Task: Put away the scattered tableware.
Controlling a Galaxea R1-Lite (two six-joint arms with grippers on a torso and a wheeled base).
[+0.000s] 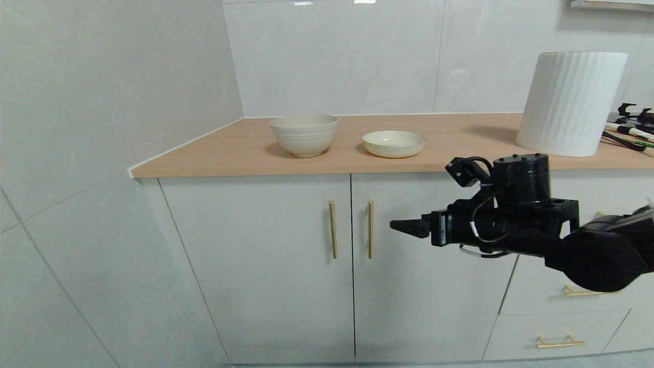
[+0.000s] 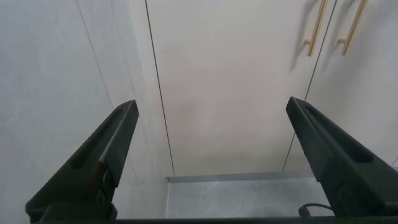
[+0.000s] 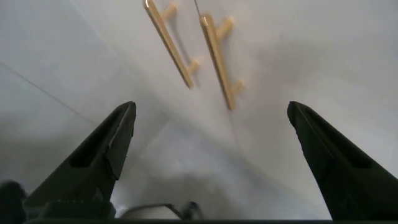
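small tools (image 1: 632, 132): cut off at edge, partly behind ribbed container (image 1: 571, 102) | cabinet handles (image 3: 219, 62): blurred

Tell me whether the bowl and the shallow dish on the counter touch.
Apart: the head view shows bare countertop between the bowl and the dish.

Item count: 1 worktop (image 1: 245, 148). Tableware on it: 1 deep bowl (image 1: 304, 134) and 1 shallow dish (image 1: 394, 143), 2 pieces in total. Also 1 ribbed white cylinder (image 1: 572, 102). The pens (image 1: 631, 132) at the right end: several, exact number not determinable. Below: 2 cabinet doors (image 1: 255, 266), each with 1 vertical gold handle (image 1: 332, 229); 3 horizontal gold drawer handles (image 1: 559, 342).
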